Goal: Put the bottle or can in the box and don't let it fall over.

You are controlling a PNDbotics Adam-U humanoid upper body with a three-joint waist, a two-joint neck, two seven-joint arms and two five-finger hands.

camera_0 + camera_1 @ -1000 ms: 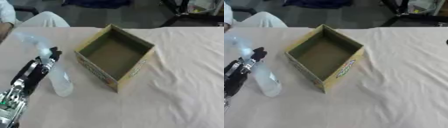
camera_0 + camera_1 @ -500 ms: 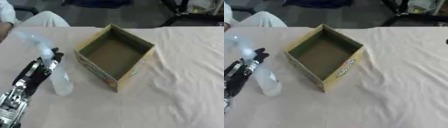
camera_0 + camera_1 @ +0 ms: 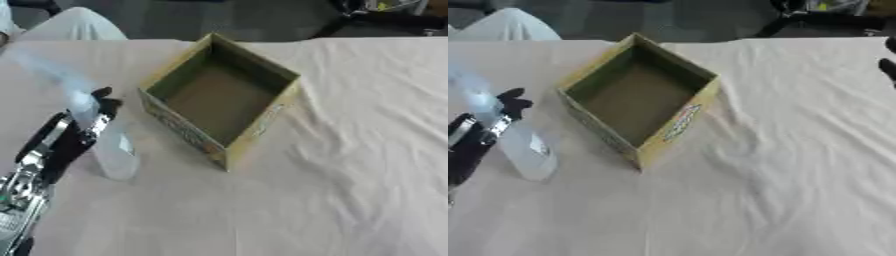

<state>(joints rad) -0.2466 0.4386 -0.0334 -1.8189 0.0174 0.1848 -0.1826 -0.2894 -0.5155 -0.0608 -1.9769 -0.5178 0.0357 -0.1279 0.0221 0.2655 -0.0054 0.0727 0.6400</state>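
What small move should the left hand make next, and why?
Probably lift the bottle straight up a little before carrying it right toward the box. The left hand is at the clear bottle, which stands on the tablecloth left of the open, empty box. The box walls are high, so the bottle's base likely needs to clear the rim first.

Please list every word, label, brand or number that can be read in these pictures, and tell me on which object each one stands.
No text can be read here.
Box: a coloured printed strip on its front wall, too blurred to read.
Bottle: a small pale label patch on its side, too blurred to read.
Tablecloth: no print or sign visible.
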